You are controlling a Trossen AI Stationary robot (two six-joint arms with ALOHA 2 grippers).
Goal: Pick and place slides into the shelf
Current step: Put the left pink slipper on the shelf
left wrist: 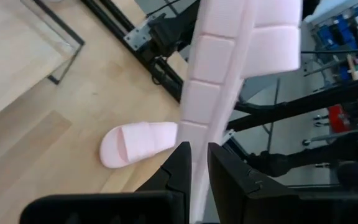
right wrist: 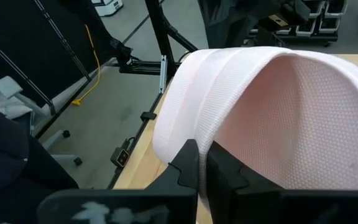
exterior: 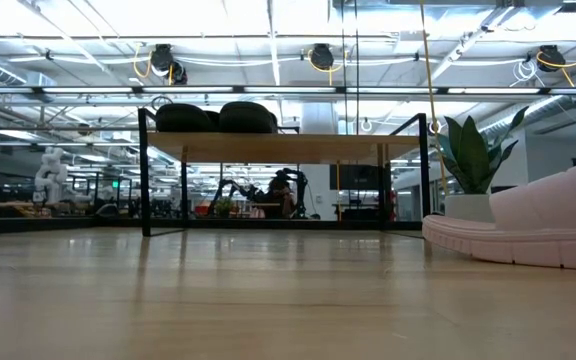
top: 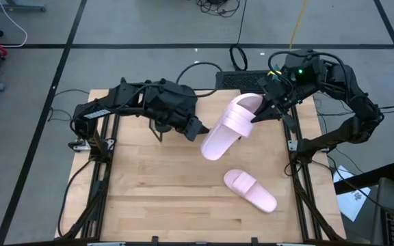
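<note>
Both grippers are pinching one pink slide [top: 228,125] aloft: left gripper [top: 201,130] at its sole edge, right gripper [top: 257,115] clamping its strap, long axis running toward the table's far-right corner.

You see one pale pink foam slide [top: 230,125] lifted, tilted; second pink slide [top: 250,189] flat on table; two black slides [exterior: 216,118] atop the wooden-plank shelf [exterior: 283,146].

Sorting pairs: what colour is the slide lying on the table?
Pale pink slide, clearest in the high view.
</note>
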